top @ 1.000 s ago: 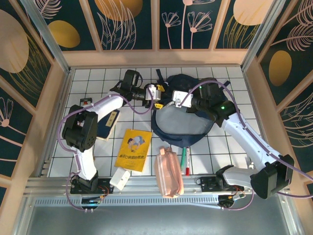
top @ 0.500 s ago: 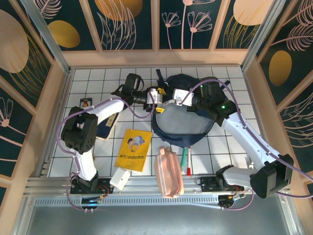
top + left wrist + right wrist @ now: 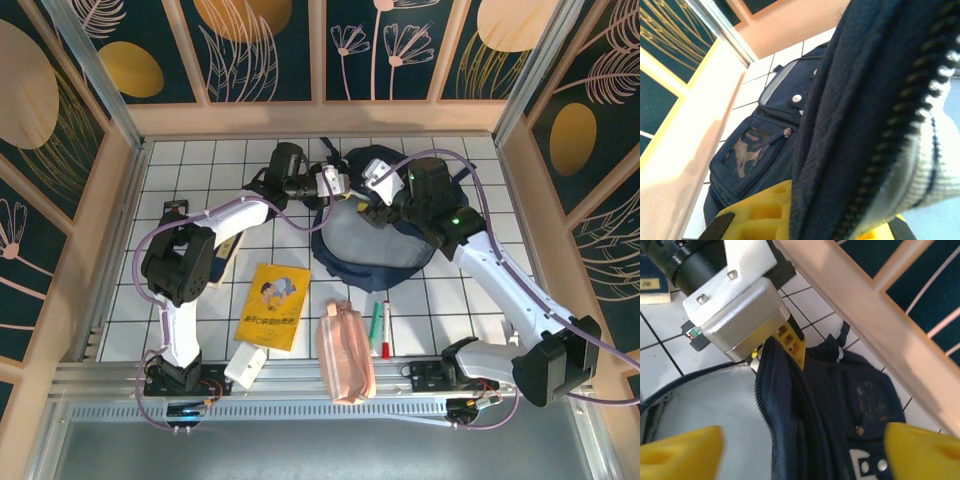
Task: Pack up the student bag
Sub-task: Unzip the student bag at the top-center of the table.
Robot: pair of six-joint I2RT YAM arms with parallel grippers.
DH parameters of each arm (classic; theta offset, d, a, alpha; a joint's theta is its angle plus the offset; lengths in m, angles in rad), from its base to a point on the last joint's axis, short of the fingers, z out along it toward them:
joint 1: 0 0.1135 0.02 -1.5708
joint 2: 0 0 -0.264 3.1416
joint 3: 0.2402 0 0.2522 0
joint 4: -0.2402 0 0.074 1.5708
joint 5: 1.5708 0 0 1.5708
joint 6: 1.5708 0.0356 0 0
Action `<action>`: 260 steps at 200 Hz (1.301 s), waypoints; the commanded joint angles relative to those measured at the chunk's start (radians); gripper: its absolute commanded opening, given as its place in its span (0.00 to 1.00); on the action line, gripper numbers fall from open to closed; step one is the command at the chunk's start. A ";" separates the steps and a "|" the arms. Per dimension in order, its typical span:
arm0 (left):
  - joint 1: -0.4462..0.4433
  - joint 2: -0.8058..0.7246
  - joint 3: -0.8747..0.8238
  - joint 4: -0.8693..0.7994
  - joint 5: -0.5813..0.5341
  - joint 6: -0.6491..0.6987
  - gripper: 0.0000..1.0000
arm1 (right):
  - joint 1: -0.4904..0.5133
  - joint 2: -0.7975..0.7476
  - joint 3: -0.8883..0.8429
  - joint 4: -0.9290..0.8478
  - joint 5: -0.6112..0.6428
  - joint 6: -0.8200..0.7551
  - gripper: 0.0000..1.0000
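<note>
The student bag (image 3: 365,240), navy with a pale grey lining, lies open at the table's middle. My left gripper (image 3: 335,188) is shut on its zippered rim at the back left; in the left wrist view the dark fabric and zipper teeth (image 3: 875,150) pass between the yellow fingers (image 3: 760,215). My right gripper (image 3: 380,195) hangs open just right of it, over the raised rim. In the right wrist view its yellow fingertips (image 3: 680,452) stand wide apart on either side of the bag's rim (image 3: 785,430), with the left gripper's body (image 3: 740,305) close above.
A yellow book (image 3: 272,305), a pink pencil pouch (image 3: 345,350), a green pen (image 3: 376,322) and a red pen (image 3: 386,330) lie in front of the bag. A dark blue booklet (image 3: 215,258) lies left, a white object (image 3: 245,365) near the front rail. Wooden walls enclose the table.
My left gripper moved right to the bag's rim and shut on it. My right gripper let go of the rim and opened, shifting slightly back.
</note>
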 commanded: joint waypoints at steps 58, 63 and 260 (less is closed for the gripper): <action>0.005 -0.040 0.058 0.183 -0.226 -0.200 0.00 | 0.000 0.145 -0.103 0.191 0.574 0.130 0.86; 0.005 -0.049 0.049 0.183 -0.237 -0.213 0.00 | -0.014 0.165 -0.091 0.221 0.598 0.113 0.80; 0.187 -0.228 -0.387 -0.044 0.050 -0.251 0.64 | -0.209 0.115 0.042 0.422 -0.222 -0.215 0.00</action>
